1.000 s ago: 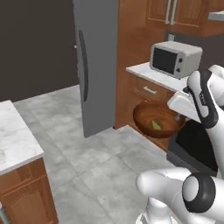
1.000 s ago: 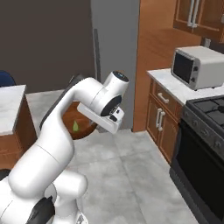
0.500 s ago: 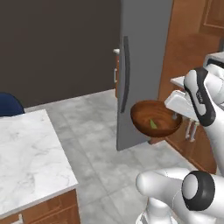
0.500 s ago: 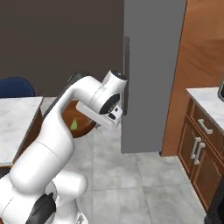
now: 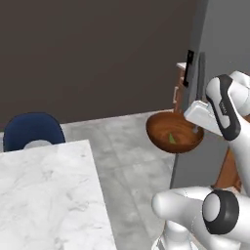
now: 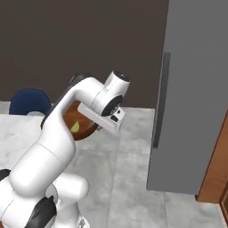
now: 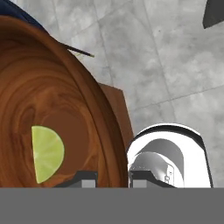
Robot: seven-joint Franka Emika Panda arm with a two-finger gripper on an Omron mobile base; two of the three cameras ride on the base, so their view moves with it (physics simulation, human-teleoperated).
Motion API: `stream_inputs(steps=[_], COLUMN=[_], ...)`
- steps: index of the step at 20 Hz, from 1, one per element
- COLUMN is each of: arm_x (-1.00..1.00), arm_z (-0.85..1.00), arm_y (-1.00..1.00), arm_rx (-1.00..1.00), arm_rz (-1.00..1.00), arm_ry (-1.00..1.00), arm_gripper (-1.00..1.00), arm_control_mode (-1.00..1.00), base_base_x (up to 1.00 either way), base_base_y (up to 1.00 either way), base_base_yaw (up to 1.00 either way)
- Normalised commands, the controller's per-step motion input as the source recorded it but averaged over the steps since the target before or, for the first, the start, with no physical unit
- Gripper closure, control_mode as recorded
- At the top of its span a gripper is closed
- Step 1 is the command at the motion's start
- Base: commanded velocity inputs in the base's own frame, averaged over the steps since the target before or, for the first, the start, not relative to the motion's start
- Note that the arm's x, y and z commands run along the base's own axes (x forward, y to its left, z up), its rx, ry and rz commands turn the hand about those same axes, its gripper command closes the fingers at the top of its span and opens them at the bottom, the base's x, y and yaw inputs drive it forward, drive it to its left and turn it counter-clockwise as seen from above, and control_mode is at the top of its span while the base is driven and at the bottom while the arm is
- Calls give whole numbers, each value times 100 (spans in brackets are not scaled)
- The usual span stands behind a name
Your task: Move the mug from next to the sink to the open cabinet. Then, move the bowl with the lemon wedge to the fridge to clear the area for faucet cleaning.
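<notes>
The reddish-brown wooden bowl (image 5: 171, 131) hangs in the air, level, with the green lemon wedge (image 5: 172, 138) lying inside. My gripper (image 7: 113, 177) is shut on the bowl's rim, one fingertip (image 7: 83, 177) inside the rim and the other outside. In the right base view my arm covers most of the bowl (image 6: 73, 122), and the lemon wedge (image 6: 75, 127) peeks out. The tall grey fridge (image 6: 196, 89) stands to the right of the bowl, its long vertical handle (image 6: 160, 100) facing me. From the left base view the fridge (image 5: 222, 44) rises just behind my hand.
A white marble counter (image 5: 44, 195) fills the lower left, with a dark blue chair (image 5: 31, 129) behind it. Grey tiled floor (image 5: 122, 146) lies under the bowl, and a dark wall runs along the back. Brown wooden cabinetry (image 6: 216, 173) adjoins the fridge on the right.
The whole scene has slid rightward as the base turned: microwave and stove have left the views, and the marble counter and blue chair have come further in. The bowl stays in the gripper's grip.
</notes>
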Motion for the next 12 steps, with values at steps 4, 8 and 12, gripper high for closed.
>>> stream_inputs(steps=[4, 8, 12], arm_x=[0, 0, 0], arm_z=[0, 0, 0], arm_y=[0, 0, 0], arm_rx=[0, 0, 0], arm_rz=[0, 0, 0], arm_ry=[0, 0, 0], arm_gripper=[100, 100, 100], arm_control_mode=[100, 100, 100], base_base_x=[100, 100, 100], base_base_y=[-3, 2, -9], base_base_yaw=[37, 33, 28])
